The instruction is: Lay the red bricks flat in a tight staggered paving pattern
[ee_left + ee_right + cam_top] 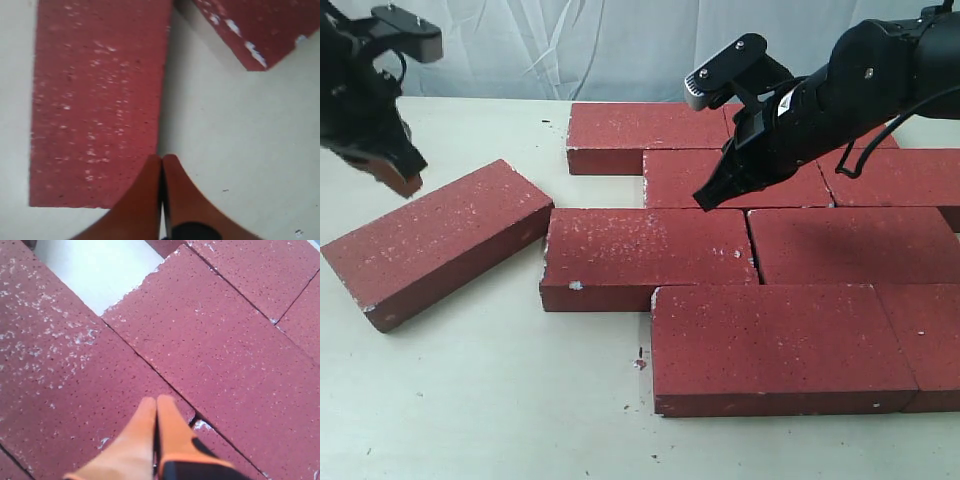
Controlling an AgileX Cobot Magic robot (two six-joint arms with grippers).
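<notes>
Several red bricks lie flat in staggered rows on the table, among them a middle brick [645, 257] and a front brick [775, 345]. One loose brick [435, 240] lies skewed at the left, apart from the rows. My left gripper [398, 182] hovers shut and empty above the table, near that loose brick; the left wrist view shows its tips [162, 159] over the brick's long edge [97, 100]. My right gripper [705, 200] is shut and empty, low over the paved bricks; its tips [156, 401] sit by a joint between bricks [210, 340].
The cream table [480, 400] shows bare in front and at the left. A pale curtain [600, 45] hangs behind. A small gap of table [100, 270] shows between bricks in the right wrist view. A second brick's corner [255, 30] lies near the loose one.
</notes>
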